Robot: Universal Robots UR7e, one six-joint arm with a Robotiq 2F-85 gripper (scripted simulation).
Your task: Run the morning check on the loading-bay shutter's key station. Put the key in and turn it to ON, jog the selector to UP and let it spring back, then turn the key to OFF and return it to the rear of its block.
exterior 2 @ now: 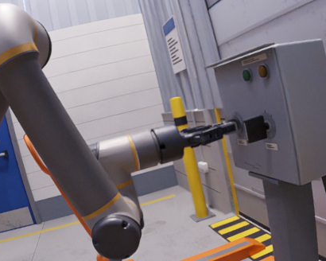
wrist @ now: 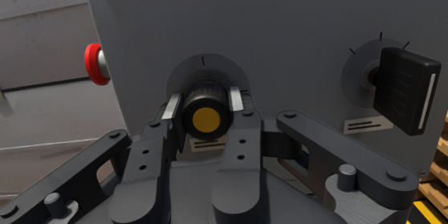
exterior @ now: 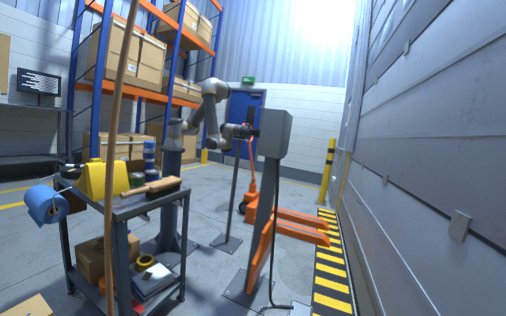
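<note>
The key [wrist: 206, 111], a black ribbed knob with a yellow end cap, sits in the round keyswitch on the front of the grey station box [exterior 2: 277, 107] and is clamped by my gripper [wrist: 204, 104], which reaches in level from the left [exterior 2: 227, 128]. To the right of it on the same face stands the black selector handle [wrist: 403, 88] with a white stripe, tilted slightly, under three tick marks. A single tick mark shows above the keyswitch. The key's block is not in view.
The box face lies right in front of the fingers, with a red mushroom button [wrist: 94, 64] on its left side and green and amber lamps [exterior 2: 253, 73] above. A yellow bollard [exterior 2: 187, 159], an orange pallet truck [exterior: 277, 220] and a loaded cart [exterior: 122, 200] stand around the pedestal.
</note>
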